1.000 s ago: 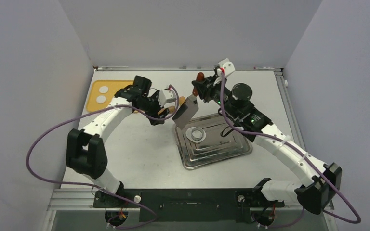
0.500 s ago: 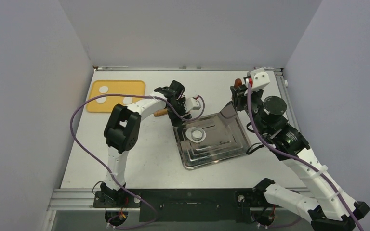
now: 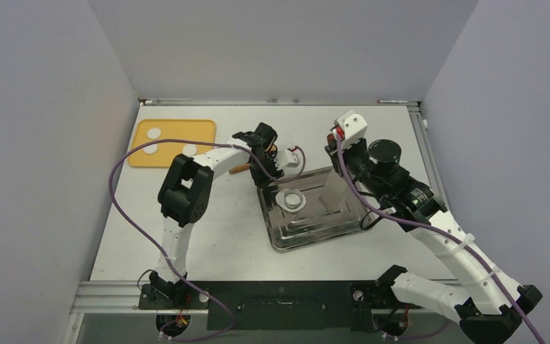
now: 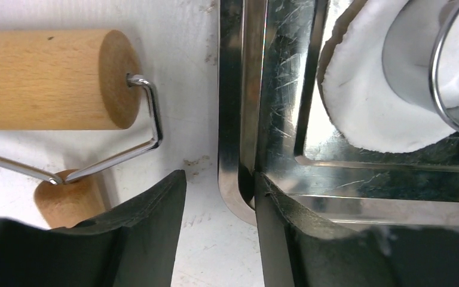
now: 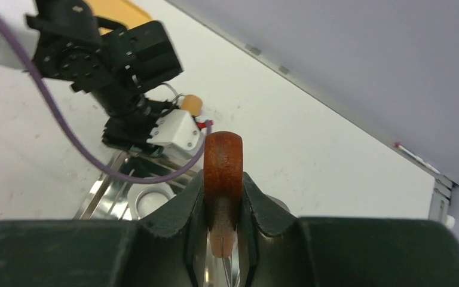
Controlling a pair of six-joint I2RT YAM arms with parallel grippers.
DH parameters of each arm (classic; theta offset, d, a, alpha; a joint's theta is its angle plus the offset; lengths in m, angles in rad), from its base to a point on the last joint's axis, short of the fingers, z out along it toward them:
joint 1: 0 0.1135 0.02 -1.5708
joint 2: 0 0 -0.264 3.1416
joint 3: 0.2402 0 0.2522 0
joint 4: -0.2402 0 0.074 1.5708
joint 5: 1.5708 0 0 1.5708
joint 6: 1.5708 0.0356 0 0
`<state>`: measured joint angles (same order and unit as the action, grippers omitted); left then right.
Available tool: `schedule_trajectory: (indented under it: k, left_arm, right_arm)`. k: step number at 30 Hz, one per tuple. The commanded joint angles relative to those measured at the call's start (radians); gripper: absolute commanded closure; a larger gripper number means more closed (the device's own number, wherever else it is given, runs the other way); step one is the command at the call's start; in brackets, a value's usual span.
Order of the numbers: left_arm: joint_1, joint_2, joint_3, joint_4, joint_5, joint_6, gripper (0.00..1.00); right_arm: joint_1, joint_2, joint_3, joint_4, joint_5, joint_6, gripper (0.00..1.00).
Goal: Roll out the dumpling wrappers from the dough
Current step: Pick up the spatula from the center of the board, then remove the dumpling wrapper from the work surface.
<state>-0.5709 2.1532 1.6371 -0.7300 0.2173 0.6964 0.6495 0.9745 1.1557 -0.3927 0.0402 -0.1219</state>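
Note:
A thin white dumpling wrapper (image 4: 364, 113) lies in the steel tray (image 3: 329, 226) with a metal ring (image 4: 430, 66) standing on it. Three dough lumps (image 3: 154, 132) sit on the yellow board (image 3: 175, 132) at the back left. My left gripper (image 4: 218, 176) is open and straddles the tray's rim (image 4: 233, 119) at its back left corner (image 3: 271, 180); one finger is inside, the other outside on the table. My right gripper (image 5: 223, 179) is shut on the brown wooden handle (image 5: 223, 158) of a scraper, whose blade (image 3: 333, 190) stands upright over the tray's middle.
A wooden rolling pin (image 4: 42, 81) with a wire frame lies on the table just left of the tray, close to my left fingers (image 4: 149, 227). The left arm's purple cable (image 3: 125, 161) loops over the table. The enclosure's walls stand on three sides.
My left arm reached from the left to the tray's corner, and its jaws have narrowed around the rim. My right arm swung the scraper to the back right, then over the tray's middle.

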Motion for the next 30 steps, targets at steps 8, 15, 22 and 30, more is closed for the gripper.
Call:
schedule_trajectory:
  k: [8, 15, 22, 30]
  left_arm:
    - [0.035, 0.051, 0.057, 0.109, -0.171, 0.114, 0.58]
    - [0.036, 0.002, 0.034, 0.121, -0.065, 0.166, 0.5]
    - [0.039, -0.149, -0.004, 0.1, 0.12, 0.141, 0.41]
    - [0.035, -0.205, 0.039, -0.053, 0.299, 0.042, 0.45]
  right_arm:
    - [0.245, 0.058, -0.123, 0.216, 0.151, -0.088, 0.92]
    - [0.146, 0.12, -0.131, 0.325, 0.134, -0.001, 0.92]
    - [-0.055, 0.155, -0.16, 0.431, 0.131, 0.246, 0.92]
    - [-0.059, 0.167, -0.19, 0.47, 0.177, 0.31, 0.92]
